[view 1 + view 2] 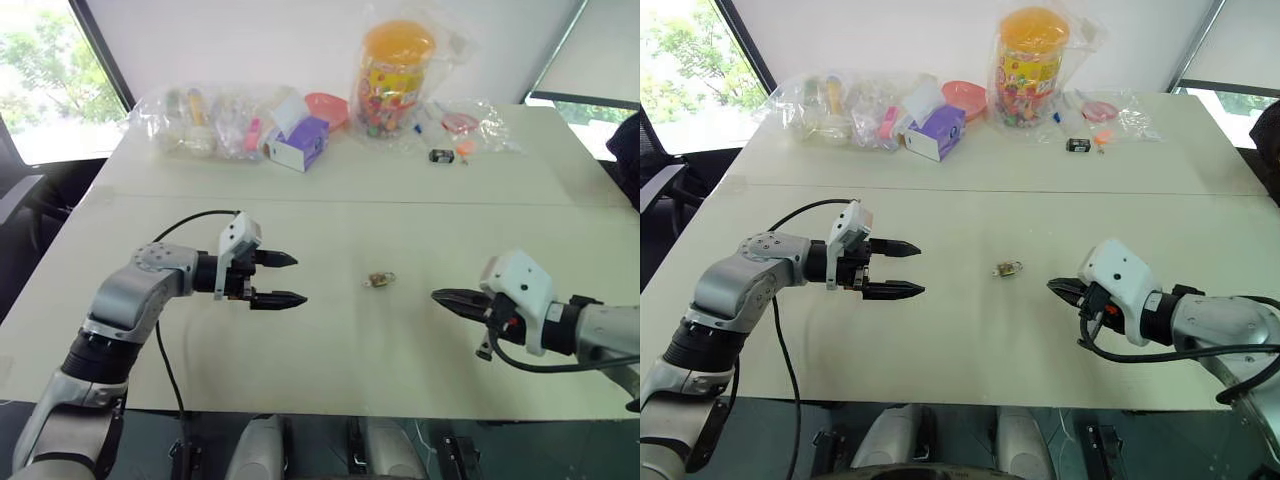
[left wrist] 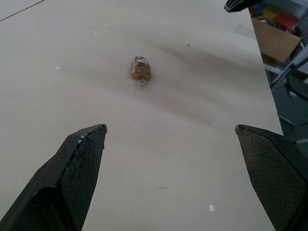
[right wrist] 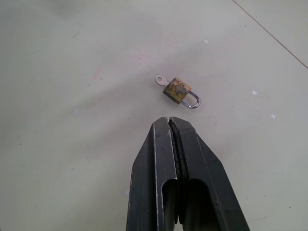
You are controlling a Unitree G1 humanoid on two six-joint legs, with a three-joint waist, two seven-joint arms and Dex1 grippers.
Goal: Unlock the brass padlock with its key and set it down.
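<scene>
On my left I see the left gripper spread wide and empty, then the small gold-coloured brass padlock lying on the pale white table with its thin silvery key inserted, then the right gripper pinched shut, empty.

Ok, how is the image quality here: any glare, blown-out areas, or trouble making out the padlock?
Left eye view: the windows are blown out white, and the brass padlock is only a small glint on the table. Left wrist view: the padlock is sharp and casts a soft shadow. Right wrist view: the key in its base is readable; the right hand is sharp too.
</scene>
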